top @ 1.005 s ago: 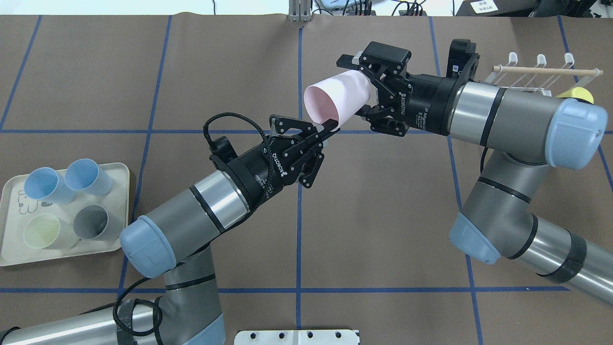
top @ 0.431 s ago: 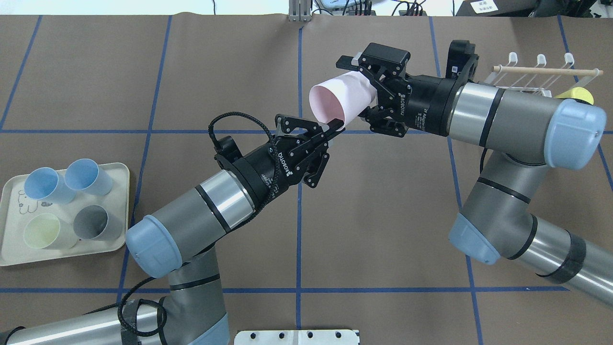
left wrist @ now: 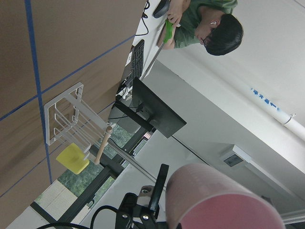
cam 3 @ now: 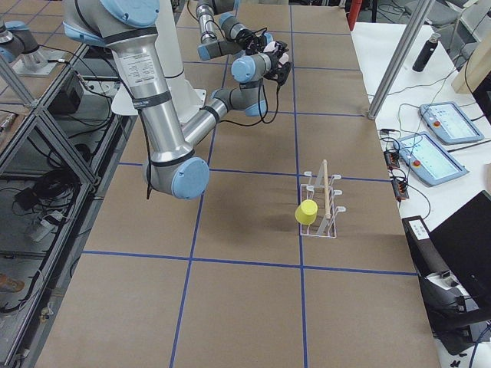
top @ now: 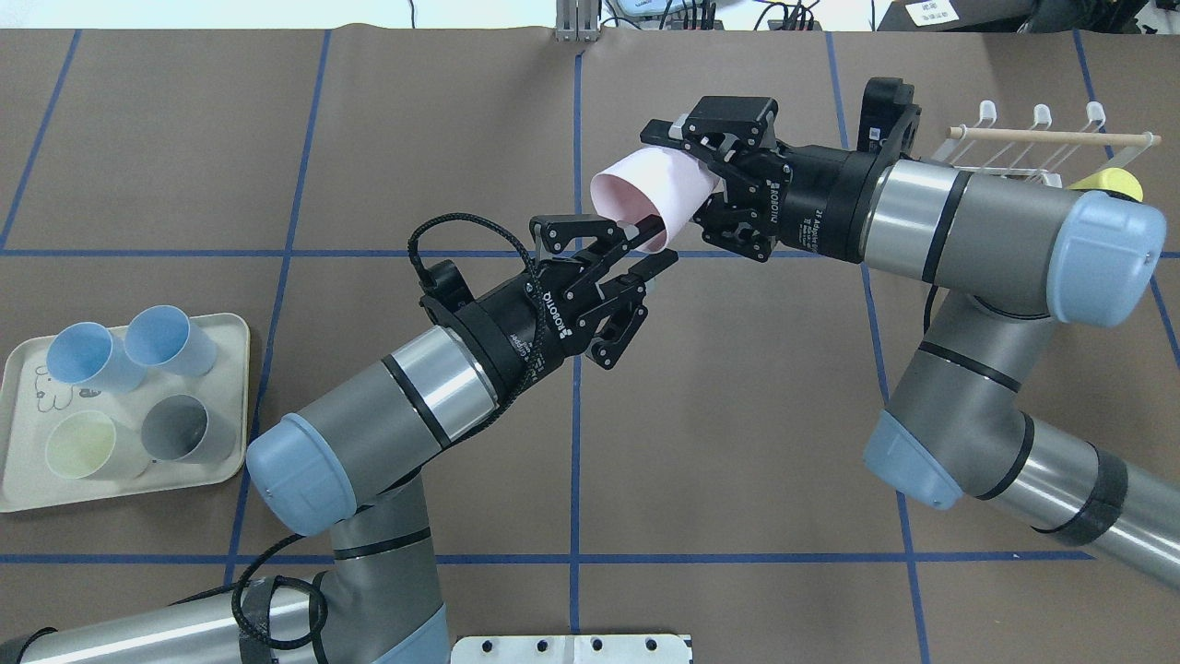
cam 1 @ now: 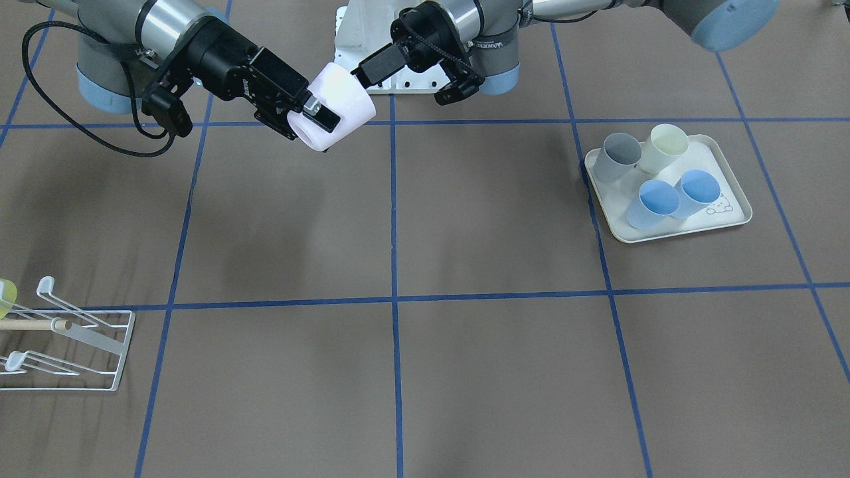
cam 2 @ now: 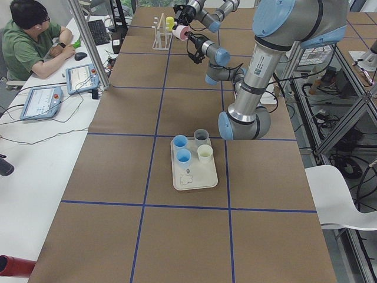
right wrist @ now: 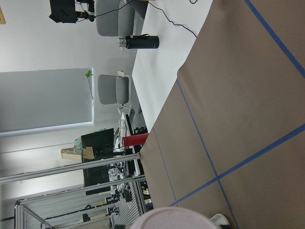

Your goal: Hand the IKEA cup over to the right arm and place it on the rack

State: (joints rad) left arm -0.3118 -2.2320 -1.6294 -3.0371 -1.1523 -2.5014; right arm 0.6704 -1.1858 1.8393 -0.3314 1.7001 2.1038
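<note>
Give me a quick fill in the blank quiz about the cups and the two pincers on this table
1. The right pincer is closing on the ___ cup.
2. The left pincer is ___ at that cup's rim.
3. The tray holds ___ cups.
Missing words: pink; opening; four.
</note>
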